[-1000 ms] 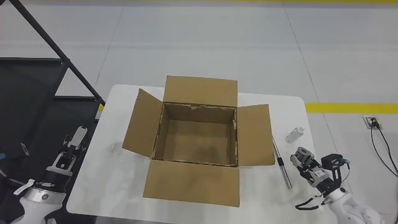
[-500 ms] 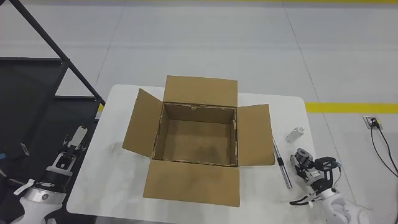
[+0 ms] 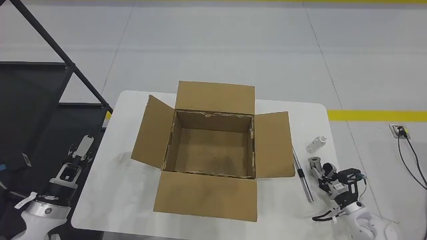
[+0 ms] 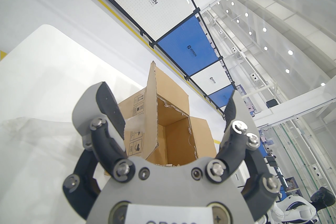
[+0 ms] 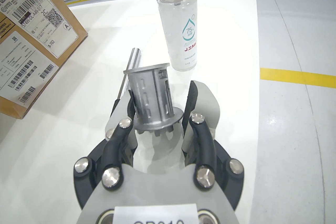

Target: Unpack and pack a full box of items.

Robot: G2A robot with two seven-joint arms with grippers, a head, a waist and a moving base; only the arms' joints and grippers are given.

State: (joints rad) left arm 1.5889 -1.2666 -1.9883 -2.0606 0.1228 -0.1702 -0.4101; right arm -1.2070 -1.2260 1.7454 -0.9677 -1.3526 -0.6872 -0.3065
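Observation:
An open cardboard box (image 3: pixel 210 152) stands in the middle of the white table (image 3: pixel 133 193), all flaps folded out and its inside bare. At the table's right edge a slotted metal cylinder (image 5: pixel 152 96) with a flange stands upright between the fingers of my right gripper (image 5: pixel 161 95), which is open; one finger (image 5: pixel 190 96) shows a gap to it. In the top view the cylinder (image 3: pixel 315 162) sits just ahead of that gripper (image 3: pixel 327 172). My left gripper (image 4: pixel 169 97) is open and holds nothing, off the table's left side (image 3: pixel 80 148), facing the box (image 4: pixel 170 130).
A clear spray bottle (image 5: pixel 178 25) stands just beyond the cylinder, also seen from above (image 3: pixel 316 144). A metal rod (image 3: pixel 302 173) lies between the box's right flap and the cylinder. A black frame (image 3: pixel 60 53) rises at the left.
My right gripper has lowered to the table and opened, and the metal cylinder now stands free between its fingers. The left arm has not moved.

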